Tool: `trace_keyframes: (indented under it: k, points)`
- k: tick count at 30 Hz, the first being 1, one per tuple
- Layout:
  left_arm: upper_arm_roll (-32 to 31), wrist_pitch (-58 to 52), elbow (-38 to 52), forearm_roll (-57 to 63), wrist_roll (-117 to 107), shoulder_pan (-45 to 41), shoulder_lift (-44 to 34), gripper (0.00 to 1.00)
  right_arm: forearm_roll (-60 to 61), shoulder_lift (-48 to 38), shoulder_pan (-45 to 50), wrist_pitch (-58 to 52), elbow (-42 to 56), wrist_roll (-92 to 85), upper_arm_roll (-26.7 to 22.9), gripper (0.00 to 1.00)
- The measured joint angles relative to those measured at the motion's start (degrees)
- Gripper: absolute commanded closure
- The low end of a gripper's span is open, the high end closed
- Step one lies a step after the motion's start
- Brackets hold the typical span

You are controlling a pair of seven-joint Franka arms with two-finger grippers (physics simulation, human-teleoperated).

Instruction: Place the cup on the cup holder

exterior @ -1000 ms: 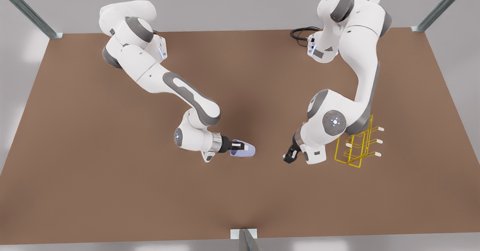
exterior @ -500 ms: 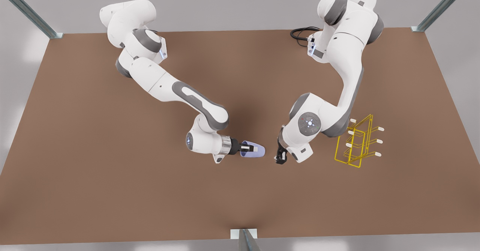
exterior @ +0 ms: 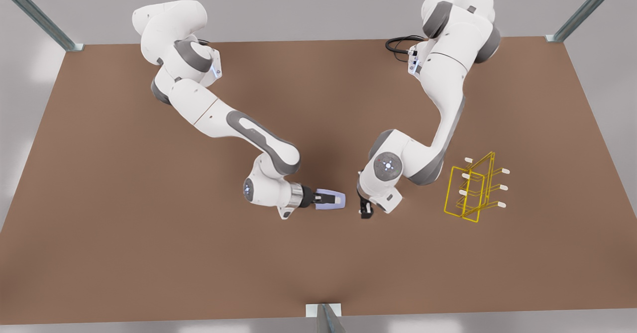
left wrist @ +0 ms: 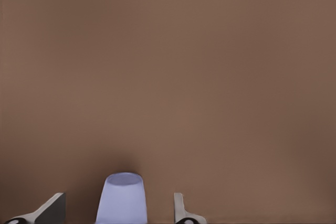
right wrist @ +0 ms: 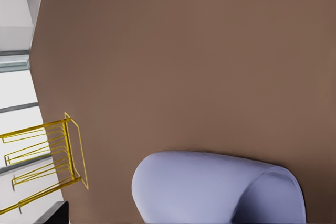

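Over the matte brown tabletop (exterior: 149, 233), the smooth tapered lavender cup (exterior: 330, 200) is pinched by the right gripper (exterior: 332, 200), with the left gripper (exterior: 366, 209) spread just beyond and the yellow wire cup holder (exterior: 473, 188) farther off.

Right arm, on the front view's left: reaches from the far edge of the table toward the middle, elbow bent, wrist turned level. Right gripper (exterior: 334, 200) points toward the front view's right, jaws closed on the cup (exterior: 326, 196), held on its side. Left arm, on the front view's right: folded down from the far edge, forearm low. Left gripper (exterior: 366, 210) points down near the table, just beside the right gripper, jaws spread apart with fingers (left wrist: 52, 211) wide.
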Motion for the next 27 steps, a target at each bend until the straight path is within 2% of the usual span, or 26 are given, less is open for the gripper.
trace_keyframes:
  k: [6, 8, 12, 14, 16, 18, 20, 22, 24, 27]
  points:
    - [0.0, 2.0, -0.6, 0.9, -3.0, -0.7, 0.2, 0.00, -3.1, -0.2, -5.0, -0.2, -3.9, 0.1, 3.4, 0.00]
    - [0.0, 2.8, -0.8, 1.3, -3.8, -2.0, 1.0, 0.00, -5.1, -0.7, -9.9, -0.3, -7.6, 0.2, 6.9, 0.00]
    - [0.0, 4.0, -0.9, 2.9, -5.1, -4.5, 2.6, 0.00, -12.7, -3.1, -28.7, -0.6, -23.2, 0.2, 16.6, 0.00]
    - [0.0, 4.7, -0.8, 3.6, -5.7, -4.4, 3.1, 0.00, -15.7, -8.4, -38.9, -1.6, -32.5, 0.3, 18.8, 0.00]
    - [0.1, 5.4, -0.5, 4.1, -6.1, -4.4, 4.0, 0.00, -17.5, -17.9, -48.3, -4.6, -40.2, -0.4, 19.2, 0.00]
    - [0.1, 6.7, -0.7, 5.2, -6.5, -4.9, 4.7, 0.00, -18.7, -31.6, -51.3, -10.2, -43.5, -1.5, 14.4, 0.00]
    - [0.1, 7.9, -0.7, 6.0, -6.9, -5.2, 5.0, 0.00, -21.2, -43.8, -46.9, -17.2, -44.1, -3.0, 4.8, 0.00]
    - [0.1, 9.0, -0.7, 6.4, -7.2, -5.6, 5.0, 0.00, -25.8, -52.1, -40.6, -24.3, -41.3, -4.4, -5.3, 0.00]
    - [0.1, 9.9, -0.6, 6.7, -7.5, -6.1, 5.4, 0.00, -31.1, -54.3, -39.5, -31.6, -32.9, -5.6, -8.5, 0.00]
    - [0.1, 10.8, -0.5, 6.9, -7.9, -7.4, 6.5, 0.00, -36.0, -55.4, -40.3, -42.7, -22.1, -7.0, -9.8, 0.00]
